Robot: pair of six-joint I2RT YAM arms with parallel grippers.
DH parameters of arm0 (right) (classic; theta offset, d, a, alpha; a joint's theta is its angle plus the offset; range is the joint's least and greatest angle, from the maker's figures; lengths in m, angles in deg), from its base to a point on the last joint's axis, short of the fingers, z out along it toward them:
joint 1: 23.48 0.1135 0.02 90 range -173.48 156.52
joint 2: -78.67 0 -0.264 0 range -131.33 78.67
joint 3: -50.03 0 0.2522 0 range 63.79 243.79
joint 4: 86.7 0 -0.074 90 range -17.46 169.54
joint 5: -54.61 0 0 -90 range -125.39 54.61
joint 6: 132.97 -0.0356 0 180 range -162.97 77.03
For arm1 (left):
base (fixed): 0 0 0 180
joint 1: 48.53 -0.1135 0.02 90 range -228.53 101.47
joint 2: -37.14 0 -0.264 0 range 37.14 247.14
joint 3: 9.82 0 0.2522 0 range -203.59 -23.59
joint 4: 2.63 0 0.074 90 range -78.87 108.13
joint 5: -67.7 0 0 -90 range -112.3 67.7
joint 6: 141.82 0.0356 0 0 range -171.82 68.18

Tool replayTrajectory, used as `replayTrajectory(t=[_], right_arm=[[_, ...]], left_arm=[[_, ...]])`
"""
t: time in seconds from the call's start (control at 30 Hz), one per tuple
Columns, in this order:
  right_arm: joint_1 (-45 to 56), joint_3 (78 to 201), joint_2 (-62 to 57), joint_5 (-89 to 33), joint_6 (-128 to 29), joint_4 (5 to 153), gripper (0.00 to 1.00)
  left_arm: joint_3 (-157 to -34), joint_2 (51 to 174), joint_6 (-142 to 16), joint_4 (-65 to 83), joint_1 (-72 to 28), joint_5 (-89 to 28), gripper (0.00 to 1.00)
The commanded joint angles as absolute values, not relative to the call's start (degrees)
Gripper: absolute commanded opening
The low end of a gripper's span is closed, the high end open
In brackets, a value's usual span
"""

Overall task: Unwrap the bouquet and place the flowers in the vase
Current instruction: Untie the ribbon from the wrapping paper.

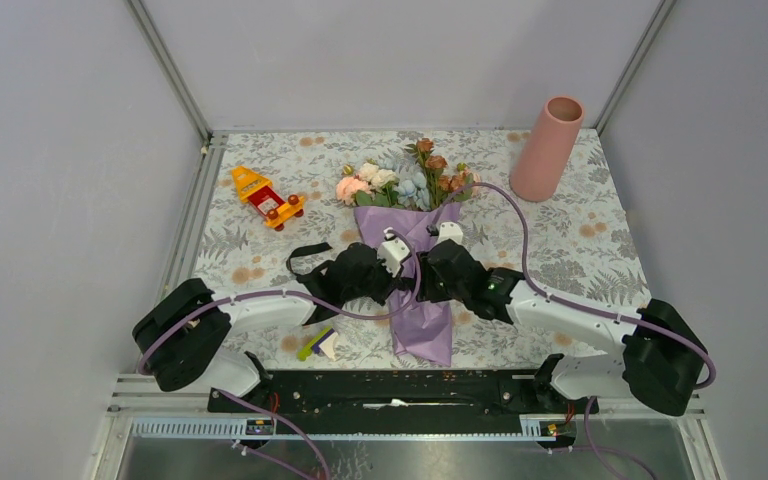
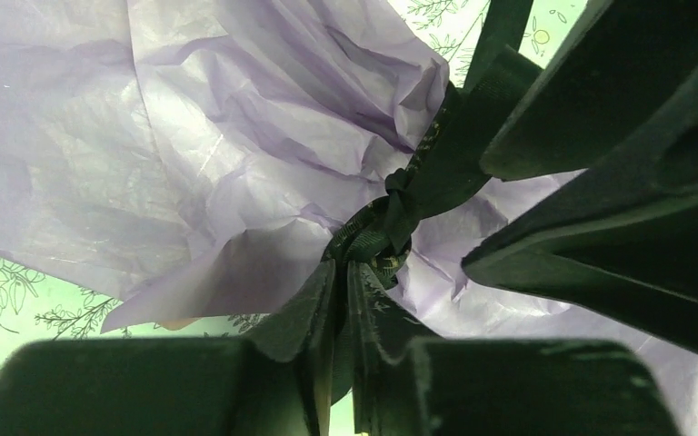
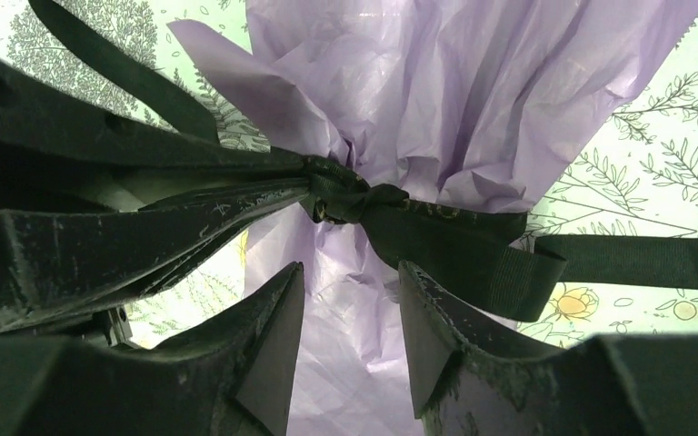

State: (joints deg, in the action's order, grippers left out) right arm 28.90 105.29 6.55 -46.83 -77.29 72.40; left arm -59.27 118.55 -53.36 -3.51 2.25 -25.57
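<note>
The bouquet [image 1: 422, 305] lies on the tablecloth in crinkled purple paper, with the flowers [image 1: 400, 180] fanned out at its far end. A black ribbon [image 2: 377, 232] is knotted around its waist. One tail trails to the left [image 1: 305, 258]. My left gripper [image 2: 345, 363] is shut on ribbon strands just below the knot. My right gripper [image 3: 350, 300] stands open, its fingers either side of the purple paper [image 3: 436, 91] near the knot [image 3: 345, 200], and a ribbon loop [image 3: 482, 259] lies to its right. Both grippers meet over the bouquet's middle [image 1: 420, 250]. The salmon vase [image 1: 548, 150] stands upright at the back right.
A red and yellow toy [image 1: 267, 196] lies at the back left. A small coloured piece [image 1: 317, 343] sits near the front, left of the paper's tail. A metal rail [image 1: 188, 215] runs along the table's left edge, and grey walls close in the sides.
</note>
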Motion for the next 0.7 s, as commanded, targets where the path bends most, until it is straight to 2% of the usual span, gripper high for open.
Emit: replayTrajectory(t=[0.0, 0.1, 0.43, 0.67], right_arm=[[28.2, 109.2, 4.8, -49.9, -76.9, 71.1, 0.5], [27.5, 109.9, 3.8, -50.1, -77.5, 71.2, 0.49], [26.0, 112.1, -1.2, -47.7, -78.1, 72.1, 0.4], [25.9, 112.9, -2.8, -46.5, -78.3, 73.6, 0.39]], left_arm=[[-60.6, 117.9, -53.3, -6.5, 2.4, -27.8, 0.08], [-60.2, 117.8, -53.7, -7.1, 2.4, -28.2, 0.0], [-59.2, 116.9, -53.8, -8.1, 2.3, -28.6, 0.0], [-58.9, 116.6, -53.8, -8.3, 2.3, -28.7, 0.0]])
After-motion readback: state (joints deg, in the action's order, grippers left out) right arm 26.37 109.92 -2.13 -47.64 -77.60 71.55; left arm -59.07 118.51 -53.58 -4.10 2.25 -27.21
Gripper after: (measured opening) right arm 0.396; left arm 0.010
